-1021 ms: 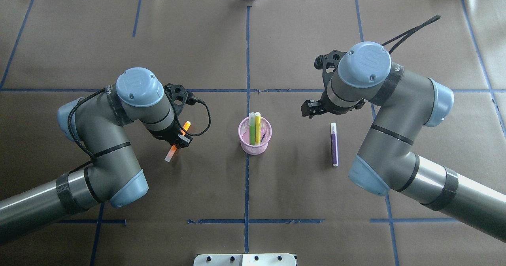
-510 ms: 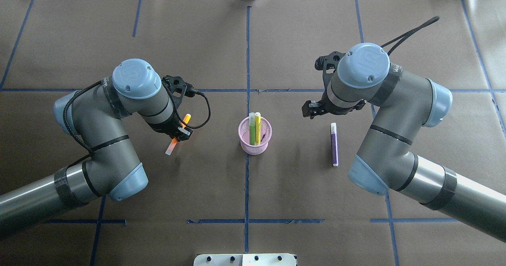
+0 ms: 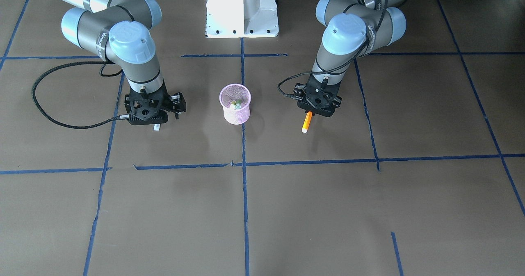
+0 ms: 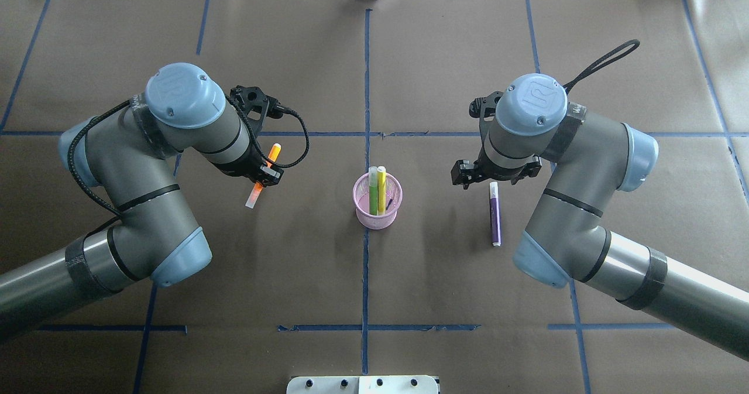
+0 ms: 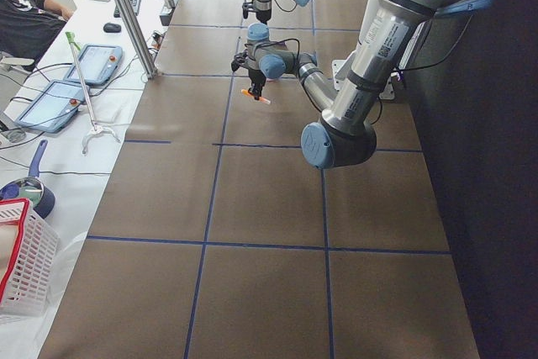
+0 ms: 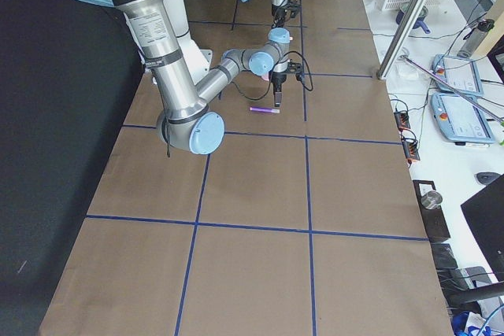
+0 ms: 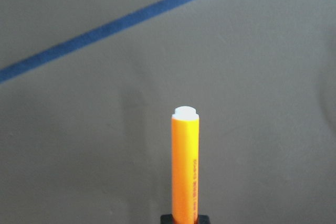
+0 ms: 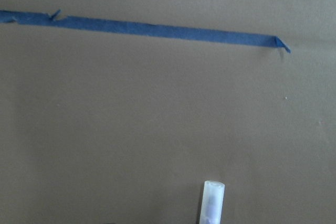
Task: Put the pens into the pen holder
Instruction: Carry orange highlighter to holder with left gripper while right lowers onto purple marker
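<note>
The pink mesh pen holder (image 4: 359, 202) stands at the table's middle with a green pen (image 4: 373, 194) and a yellowish pen (image 4: 381, 188) upright in it. My left gripper (image 4: 264, 177) is shut on the orange pen (image 4: 272, 151) and holds it off the table, left of the holder; the pen also shows in the left wrist view (image 7: 185, 166). The purple pen (image 4: 495, 217) lies flat right of the holder. My right gripper (image 4: 493, 177) hangs open over its far, pale-capped end (image 8: 212, 200).
The table is brown paper crossed by blue tape lines (image 4: 366, 78). The robot's white base (image 3: 242, 9) is at the near edge. Each wrist trails a black cable (image 3: 57, 122). Tablets and a red-rimmed basket (image 5: 21, 262) lie beyond the table's far edge.
My left arm has risen and drawn away from me with the orange pen in its grip. My right gripper has moved nearer me, over the purple pen's capped end.
</note>
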Controlling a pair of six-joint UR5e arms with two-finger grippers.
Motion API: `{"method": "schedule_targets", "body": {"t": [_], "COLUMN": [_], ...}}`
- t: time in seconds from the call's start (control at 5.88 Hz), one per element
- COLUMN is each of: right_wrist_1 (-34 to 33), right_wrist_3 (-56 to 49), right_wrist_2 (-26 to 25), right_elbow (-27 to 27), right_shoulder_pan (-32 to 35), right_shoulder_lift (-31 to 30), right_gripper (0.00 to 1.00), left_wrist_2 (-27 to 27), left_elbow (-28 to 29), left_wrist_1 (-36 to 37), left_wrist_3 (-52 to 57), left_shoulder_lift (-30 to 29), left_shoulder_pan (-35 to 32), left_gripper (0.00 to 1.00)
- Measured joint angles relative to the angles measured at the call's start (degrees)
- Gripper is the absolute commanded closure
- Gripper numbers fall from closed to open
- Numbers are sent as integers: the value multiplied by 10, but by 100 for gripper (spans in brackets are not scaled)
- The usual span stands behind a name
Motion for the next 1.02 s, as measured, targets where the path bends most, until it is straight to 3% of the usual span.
{"method": "schedule_targets", "body": {"t": [0.68,1.02], "right_wrist_1": [8,30], "right_wrist_3": [34,37], "right_wrist_2": [70,79], "right_elbow": [-32,-32], "right_shoulder_pan": [4,10], "right_shoulder_lift": [2,-3], "right_gripper": [0,0], "left_wrist_2": [67,91], "left_elbow": [-21,-24], "left_wrist_1": [-4,-22], "left_wrist_3": [-50,-84], "left_shoulder_lift": [-20,-34], "left_shoulder_pan": [-4,-5], "left_gripper": [100,100]}}
